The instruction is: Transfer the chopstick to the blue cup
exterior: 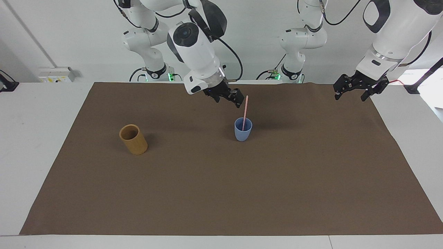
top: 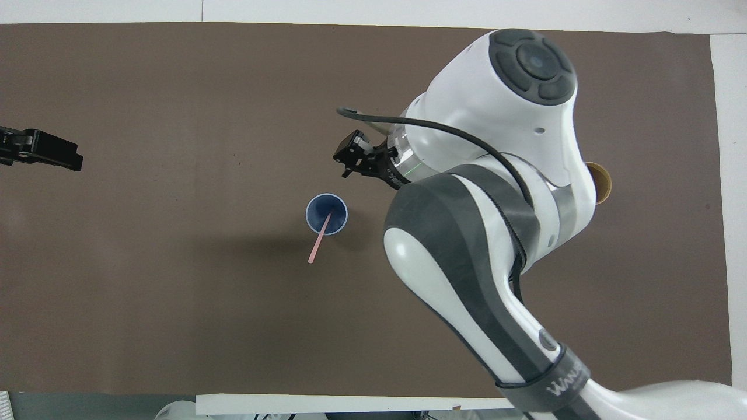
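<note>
- Two arms show in the facing view, both raised above the brown mat (exterior: 221, 193).
- Coming from its base at the top of that view, the right arm bends down at the wrist, so that the right gripper (exterior: 231, 96) hangs over the mat just beside the top of the chopstick (exterior: 244, 112), apart from it, with its fingers spread and nothing between them.
- Standing in the blue cup (exterior: 243, 130), the chopstick has its lower end inside and its upper end well above the rim, almost upright and tilted slightly toward the left arm's end of the table.
- Near the middle of the mat sits the blue cup, upright; the tan cup (exterior: 133, 139) stands well apart from it, toward the right arm's end.
- At the mat's corner by its own base, the left arm waits, its left gripper (exterior: 354, 90) hanging in the air with fingers apart and empty.
- From overhead, the right arm sweeps in from the bottom corner, and its bulky elbow and wrist cover most of the tan cup (top: 603, 182).
- Its right gripper (top: 349, 157) points toward the left arm's end, over bare mat (top: 175, 326), clear of the blue cup (top: 327, 214).
- Leaning on the cup's rim, the chopstick (top: 320, 238) slants out toward the robots.
- Only the dark tips of the left gripper (top: 73, 159) reach into this view at its edge.
</note>
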`<state>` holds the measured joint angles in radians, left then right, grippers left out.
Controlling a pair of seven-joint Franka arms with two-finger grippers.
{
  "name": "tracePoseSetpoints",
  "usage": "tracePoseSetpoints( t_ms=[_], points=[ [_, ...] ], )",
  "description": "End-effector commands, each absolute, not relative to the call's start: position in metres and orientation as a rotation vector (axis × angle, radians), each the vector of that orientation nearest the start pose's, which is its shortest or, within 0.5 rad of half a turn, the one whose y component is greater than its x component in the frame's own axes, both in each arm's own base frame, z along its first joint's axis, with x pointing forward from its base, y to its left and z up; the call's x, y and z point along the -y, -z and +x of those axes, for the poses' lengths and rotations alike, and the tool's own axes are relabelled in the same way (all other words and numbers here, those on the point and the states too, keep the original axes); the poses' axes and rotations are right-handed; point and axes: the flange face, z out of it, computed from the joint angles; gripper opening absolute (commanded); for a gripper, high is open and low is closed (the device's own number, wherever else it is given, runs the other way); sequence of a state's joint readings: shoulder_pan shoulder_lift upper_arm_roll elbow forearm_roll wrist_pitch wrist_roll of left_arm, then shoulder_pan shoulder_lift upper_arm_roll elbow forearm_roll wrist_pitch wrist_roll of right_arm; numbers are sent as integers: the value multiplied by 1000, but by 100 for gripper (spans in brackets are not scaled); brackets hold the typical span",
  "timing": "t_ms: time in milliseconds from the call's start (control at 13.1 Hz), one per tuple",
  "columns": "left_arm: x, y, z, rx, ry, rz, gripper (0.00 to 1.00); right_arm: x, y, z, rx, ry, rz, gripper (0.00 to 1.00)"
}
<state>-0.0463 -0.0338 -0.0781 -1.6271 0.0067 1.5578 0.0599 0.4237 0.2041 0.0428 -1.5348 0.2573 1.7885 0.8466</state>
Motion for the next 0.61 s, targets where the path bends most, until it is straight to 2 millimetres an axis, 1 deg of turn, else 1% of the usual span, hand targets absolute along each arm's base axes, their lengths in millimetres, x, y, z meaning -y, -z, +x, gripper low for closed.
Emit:
tracePoseSetpoints(
  t_ms=[0, 152, 304, 380, 533],
  points=[
    [65, -619, 534, -291, -34, -3127, 100, -234, -568, 565, -399, -59, -2981, 100],
    [64, -619, 534, -288, -34, -3127, 100, -169, -582, 570, -249, -53, -3069, 100],
    [64, -619, 534, -288, -34, -3127, 100, -111, -602, 562, -169, -87, -3133, 100],
    [65, -619, 534, -291, -34, -3127, 100, -80, -627, 553, -134, -76, -3174, 100],
    [64, -619, 534, -288, -34, -3127, 100, -24, -677, 533, -134, -138, -3217, 100]
  ],
)
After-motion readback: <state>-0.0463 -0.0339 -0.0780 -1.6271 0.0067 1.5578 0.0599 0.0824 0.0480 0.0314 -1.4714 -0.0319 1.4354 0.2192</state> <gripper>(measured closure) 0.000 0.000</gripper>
